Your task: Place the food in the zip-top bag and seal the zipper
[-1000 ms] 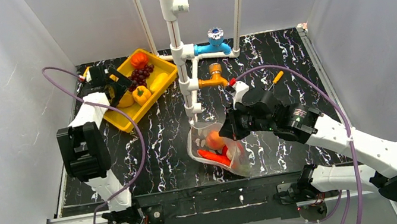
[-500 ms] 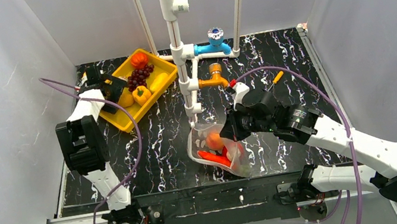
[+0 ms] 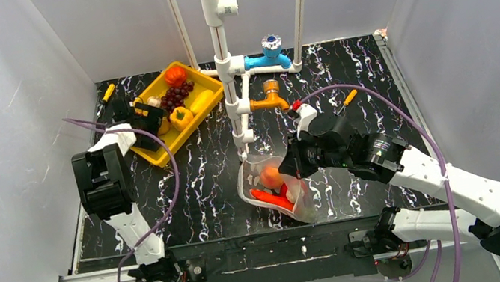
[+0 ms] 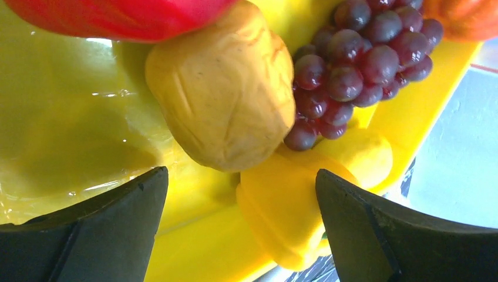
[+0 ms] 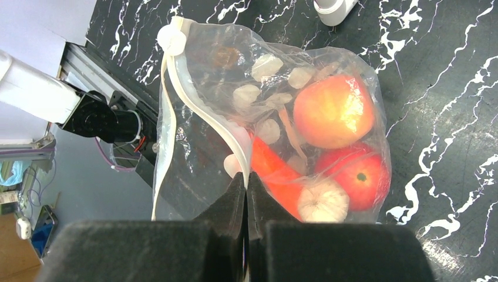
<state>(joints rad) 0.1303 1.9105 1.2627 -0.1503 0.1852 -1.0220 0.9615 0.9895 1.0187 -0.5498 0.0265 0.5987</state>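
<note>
tray by the left wall, bag near the front edge
the yellow tray (image 3: 165, 150) lies close to the left wall; left fingers (image 4: 106, 229) stand wide apart over a tan potato (image 4: 223, 88), holding nothing. a wide stretch of tabletop (image 3: 201, 186) separates tray and zip-top bag (image 5: 194, 170). right fingers (image 5: 226, 214) are pinched together on its zipper (image 5: 163, 111), food (image 5: 333, 111) inside.

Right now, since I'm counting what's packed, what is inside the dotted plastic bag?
Through the bag show a peach, a red tomato, a white garlic bulb and an orange-red piece. The right fingers pinching the bag's edge and its crinkles hide anything beneath.
</note>
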